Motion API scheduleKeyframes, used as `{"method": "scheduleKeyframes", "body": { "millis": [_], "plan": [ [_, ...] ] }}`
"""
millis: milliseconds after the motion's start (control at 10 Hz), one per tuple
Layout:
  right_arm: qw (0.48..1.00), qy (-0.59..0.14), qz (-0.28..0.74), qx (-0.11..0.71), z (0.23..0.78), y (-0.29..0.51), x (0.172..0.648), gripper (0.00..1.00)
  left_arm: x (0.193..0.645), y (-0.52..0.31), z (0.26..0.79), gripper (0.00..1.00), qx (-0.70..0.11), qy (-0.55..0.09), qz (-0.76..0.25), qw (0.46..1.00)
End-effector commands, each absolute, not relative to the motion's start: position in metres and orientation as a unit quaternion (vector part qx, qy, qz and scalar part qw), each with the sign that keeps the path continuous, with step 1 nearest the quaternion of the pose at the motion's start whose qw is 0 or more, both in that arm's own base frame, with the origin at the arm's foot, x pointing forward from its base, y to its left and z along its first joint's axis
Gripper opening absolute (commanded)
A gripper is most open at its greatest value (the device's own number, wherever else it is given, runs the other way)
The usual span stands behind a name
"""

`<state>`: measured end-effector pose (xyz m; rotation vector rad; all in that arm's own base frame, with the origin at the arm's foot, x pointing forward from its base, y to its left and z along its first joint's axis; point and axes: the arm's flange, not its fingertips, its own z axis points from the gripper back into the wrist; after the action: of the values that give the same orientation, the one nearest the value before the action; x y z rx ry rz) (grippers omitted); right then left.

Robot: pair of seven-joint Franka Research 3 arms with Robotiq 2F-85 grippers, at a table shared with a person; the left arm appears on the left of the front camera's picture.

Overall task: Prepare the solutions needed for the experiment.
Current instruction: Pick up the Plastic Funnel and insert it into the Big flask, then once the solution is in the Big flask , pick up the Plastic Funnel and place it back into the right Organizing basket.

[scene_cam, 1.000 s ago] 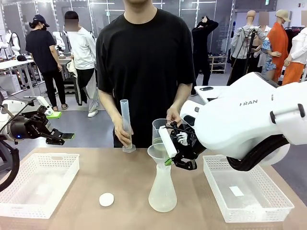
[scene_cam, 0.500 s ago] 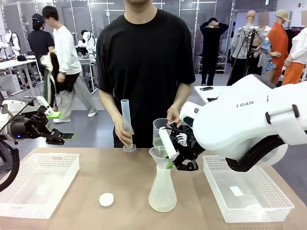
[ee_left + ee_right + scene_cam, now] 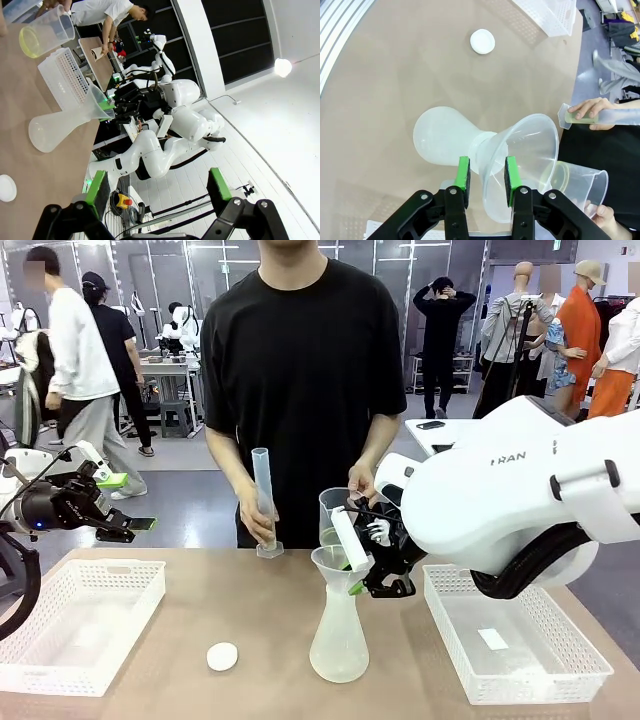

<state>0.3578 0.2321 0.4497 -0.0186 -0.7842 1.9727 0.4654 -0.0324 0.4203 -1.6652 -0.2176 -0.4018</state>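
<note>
The right gripper (image 3: 487,166) is closed narrow on the funnel (image 3: 530,145), which is seated in the flask (image 3: 440,140) at frame centre. The solutions (image 3: 561,175) lie in the beaker (image 3: 585,186), lower right, held by the person's hand (image 3: 598,212). The left gripper (image 3: 157,187) is spread wide. A white cap (image 3: 482,41) lies on the table (image 3: 385,90), top centre.

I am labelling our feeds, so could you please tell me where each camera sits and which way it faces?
Front: fixed between the arms, looks across the table at the person; left hand at picture left, right hand at the funnel.
Left wrist: on the left arm, rolled sideways, looks across the table at the right arm; own fingers open.
Right wrist: on the right arm, looks down on the flask; own fingers clasp the funnel.
Shared: all three show flask, funnel and white cap.
</note>
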Motion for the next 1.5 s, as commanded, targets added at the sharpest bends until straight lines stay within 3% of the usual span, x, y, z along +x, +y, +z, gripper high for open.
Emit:
{"method": "scheduleKeyframes", "body": {
  "millis": [0, 600, 700, 800, 900, 1400],
  "plan": [
    [0.488, -0.325, 0.810, -0.005, 0.450, 0.232, 0.357, 0.37, 0.466, -0.033, 0.422, 1.00, -0.733, -0.098, -0.180, 0.649],
    [0.486, -0.323, 0.812, -0.008, 0.450, 0.233, 0.357, 0.36, 0.466, -0.033, 0.422, 1.00, -0.733, -0.098, -0.180, 0.649],
    [0.496, -0.317, 0.809, -0.007, 0.461, 0.235, 0.346, 0.40, 0.466, -0.033, 0.422, 1.00, -0.733, -0.098, -0.180, 0.649],
    [0.502, -0.319, 0.804, -0.005, 0.464, 0.233, 0.342, 0.56, 0.466, -0.033, 0.422, 1.00, -0.733, -0.098, -0.180, 0.649],
    [0.505, -0.320, 0.801, -0.014, 0.469, 0.229, 0.339, 0.59, 0.466, -0.033, 0.422, 1.00, -0.733, -0.098, -0.180, 0.649],
    [0.544, -0.317, 0.776, 0.037, 0.520, 0.189, 0.335, 0.59, 0.466, -0.033, 0.422, 1.00, -0.733, -0.098, -0.180, 0.649]
  ]
}}
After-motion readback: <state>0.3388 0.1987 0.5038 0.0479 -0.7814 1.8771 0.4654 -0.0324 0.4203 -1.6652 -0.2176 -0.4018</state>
